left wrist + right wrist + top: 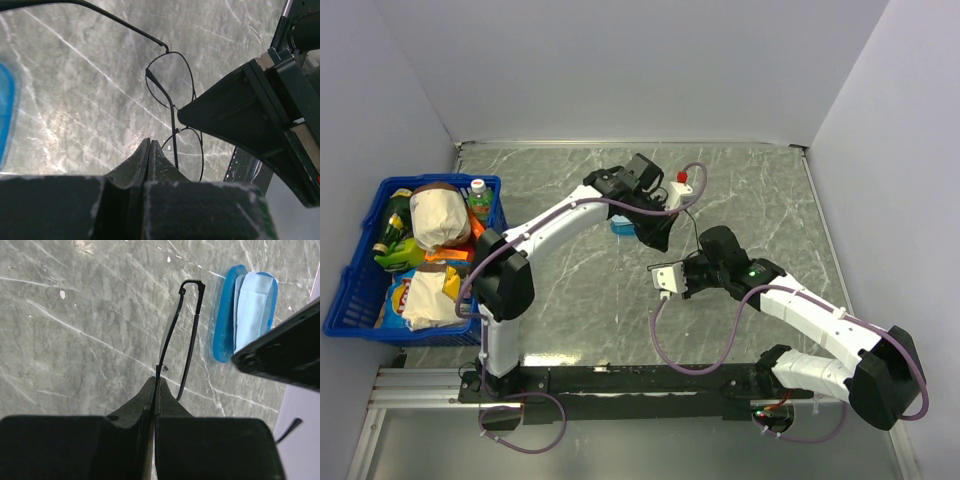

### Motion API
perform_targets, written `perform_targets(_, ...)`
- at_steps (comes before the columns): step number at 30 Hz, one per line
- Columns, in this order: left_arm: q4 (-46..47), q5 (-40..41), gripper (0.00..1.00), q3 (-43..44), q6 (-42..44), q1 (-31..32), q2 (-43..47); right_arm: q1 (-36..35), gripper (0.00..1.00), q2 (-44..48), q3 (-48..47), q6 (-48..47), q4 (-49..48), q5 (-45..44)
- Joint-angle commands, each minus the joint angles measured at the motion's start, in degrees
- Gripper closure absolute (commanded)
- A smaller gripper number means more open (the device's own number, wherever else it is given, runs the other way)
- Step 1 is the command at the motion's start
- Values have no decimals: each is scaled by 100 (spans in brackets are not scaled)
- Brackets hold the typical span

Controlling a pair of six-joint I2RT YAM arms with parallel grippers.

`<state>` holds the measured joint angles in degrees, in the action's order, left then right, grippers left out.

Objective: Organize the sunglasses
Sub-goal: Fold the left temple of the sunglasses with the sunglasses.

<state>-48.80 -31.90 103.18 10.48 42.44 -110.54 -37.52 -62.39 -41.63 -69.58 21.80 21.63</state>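
Right gripper [155, 385]: clamped tight on the thin wire frame of the sunglasses [160, 90].
Left gripper [149, 147]: fingers pressed together, with the tips just beside one lens rim. I cannot tell whether they pinch it.
Sunglasses: near the blue case [225, 315], on its right-arm side, with one slim arm swung out.
Blue case: on the marble table [550, 170], with a light-blue cloth [255, 305] lying on it.
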Motion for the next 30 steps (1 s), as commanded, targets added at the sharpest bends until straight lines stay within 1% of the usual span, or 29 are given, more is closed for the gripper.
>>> perform_targets(1,-104,-106,99,326,112,81,-55,-45,100,34,32,-73,-194,87)
perform_targets(5,124,279,99,282,-37,46,41,-54,100,86,32,-82,-159,114)
perform_targets(8,317,342,98,186,-186,-130,260,-54,100,122,14,-134,-45,192)
perform_targets(9,362,342,97,133,-248,-191,383,-54,100,131,14,-169,-1,262)
perform_targets(10,405,342,93,89,-283,-314,454,-54,100,139,6,-248,34,315)
perform_targets(11,519,351,91,45,-309,-384,524,-54,100,157,-3,-318,209,385)
perform_targets(12,564,316,87,-68,-353,-437,664,-45,100,183,-12,-389,289,551)
perform_targets(13,608,316,80,-139,-371,-542,726,-54,100,227,-12,-511,377,623)
perform_targets(14,695,316,70,-201,-397,-596,831,-54,100,245,-12,-591,517,693)
perform_targets(15,739,351,55,-314,-424,-674,876,-45,100,262,-12,-679,588,807)
perform_targets(17,836,395,46,-403,-468,-763,964,-45,100,271,-30,-732,780,869)
perform_targets(18,863,456,38,-447,-511,-833,973,-45,100,263,-91,-819,869,887)
perform_targets(20,915,535,32,-500,-599,-903,1008,-36,100,219,-161,-916,1184,966)
perform_targets(21,977,553,28,-518,-635,-965,1008,-54,100,201,-231,-1021,1282,1018)
perform_targets(23,1030,693,23,-561,-722,-991,991,-71,100,236,-276,-1346,1589,1308)
perform_targets(24,1047,781,17,-570,-732,-992,982,-80,100,288,-241,-1661,1756,1448)
perform_targets(25,1065,869,14,-579,-740,-1000,964,-80,100,402,-197,-1786,1792,1554)
perform_targets(26,1083,922,13,-588,-775,-992,921,-98,100,473,-153,-1891,1810,1729)
perform_targets(27,1091,957,8,-588,-776,-992,894,-107,100,526,-92,-2075,1845,1800)
perform_targets(29,1091,1054,8,-562,-810,-992,798,-115,100,640,-65,-2138,1863,1932)
perform_targets(30,1083,1080,3,-536,-819,-983,763,-142,100,649,-91,-2173,1932,1959)
